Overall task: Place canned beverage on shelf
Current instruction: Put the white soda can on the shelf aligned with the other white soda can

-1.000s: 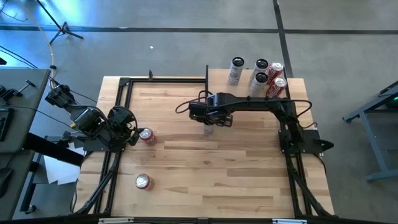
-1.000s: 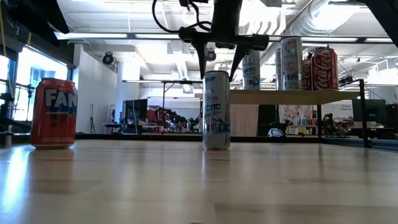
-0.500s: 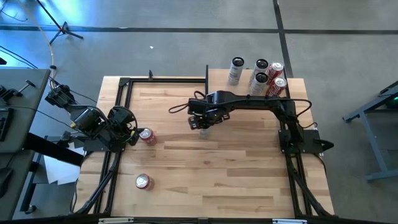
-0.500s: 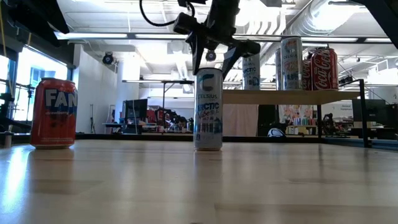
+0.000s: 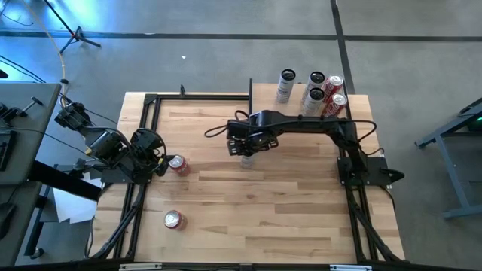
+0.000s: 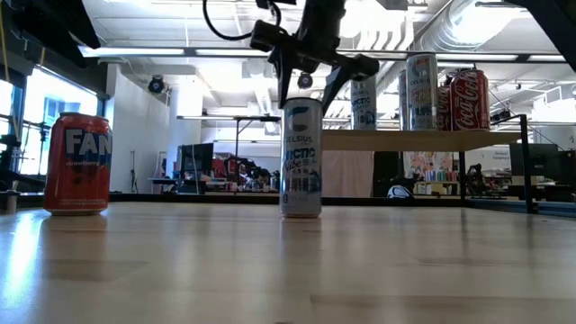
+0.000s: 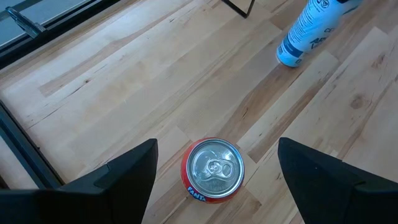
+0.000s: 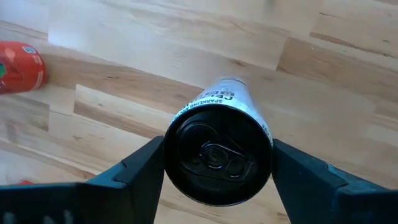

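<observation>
The slim white can (image 6: 301, 158) stands left of the shelf (image 6: 423, 137); right gripper (image 8: 217, 163) is around its top, not yet closed (lift straight, clear the board's edge). Left gripper (image 7: 216, 163) waits, fingers apart.

Tall can (image 6: 301, 158) upright mid-table, right gripper (image 5: 245, 145) over its top. Shelf (image 5: 310, 98) at far right corner, holding what looks like five cans (image 5: 316, 91). Two short cans on the left: one (image 5: 178, 165) beside left gripper (image 5: 154, 159), another (image 5: 174, 220) nearer.

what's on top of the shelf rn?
Five cans stand on the shelf: three slim white Celsius cans and two red Coca-Cola cans. Labels partly hidden.
</observation>
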Action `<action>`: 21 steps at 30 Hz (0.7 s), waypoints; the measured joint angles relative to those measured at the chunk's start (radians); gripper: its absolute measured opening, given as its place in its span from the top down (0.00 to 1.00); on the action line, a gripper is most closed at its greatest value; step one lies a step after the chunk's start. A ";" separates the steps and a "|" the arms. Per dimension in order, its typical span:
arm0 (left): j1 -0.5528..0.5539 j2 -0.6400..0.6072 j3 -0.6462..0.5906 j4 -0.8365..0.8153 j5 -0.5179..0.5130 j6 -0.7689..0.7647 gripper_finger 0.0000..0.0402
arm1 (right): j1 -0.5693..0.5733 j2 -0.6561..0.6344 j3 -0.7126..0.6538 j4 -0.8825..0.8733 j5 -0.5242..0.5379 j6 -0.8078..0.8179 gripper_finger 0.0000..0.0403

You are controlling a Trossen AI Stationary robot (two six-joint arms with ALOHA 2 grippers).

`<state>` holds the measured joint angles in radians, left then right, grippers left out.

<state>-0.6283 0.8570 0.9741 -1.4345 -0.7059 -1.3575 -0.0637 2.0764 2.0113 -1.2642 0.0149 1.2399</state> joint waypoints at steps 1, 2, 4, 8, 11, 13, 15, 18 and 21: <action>0.000 0.000 0.000 0.000 0.000 0.000 0.23 | 0.001 0.001 0.004 0.000 0.008 -0.001 0.38; 0.000 0.000 0.000 0.000 0.000 0.000 0.23 | 0.004 0.002 0.008 0.000 0.021 -0.008 0.38; 0.000 0.000 0.000 0.000 0.000 0.000 0.23 | 0.012 0.003 0.010 0.006 0.054 -0.017 0.38; 0.000 0.000 0.000 0.000 0.000 0.000 0.23 | 0.035 0.003 0.011 0.006 0.108 -0.034 0.37; 0.000 0.000 0.000 0.000 0.000 0.000 0.23 | 0.048 0.003 0.011 -0.006 0.132 -0.034 0.32; 0.000 0.000 0.000 0.000 0.000 0.000 0.23 | 0.051 0.002 0.014 -0.015 0.135 -0.026 0.26; 0.000 0.000 0.000 0.000 0.000 0.000 0.23 | 0.051 0.000 0.015 -0.022 0.135 -0.025 0.20; 0.000 0.000 0.000 0.000 0.000 0.000 0.23 | 0.054 0.000 0.015 -0.020 0.139 -0.008 0.13; 0.000 0.000 0.000 0.000 0.000 0.000 0.23 | 0.064 -0.001 0.015 -0.019 0.142 0.023 0.07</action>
<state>-0.6283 0.8570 0.9741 -1.4345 -0.7059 -1.3575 0.0006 2.0758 2.0262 -1.2831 0.1573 1.2632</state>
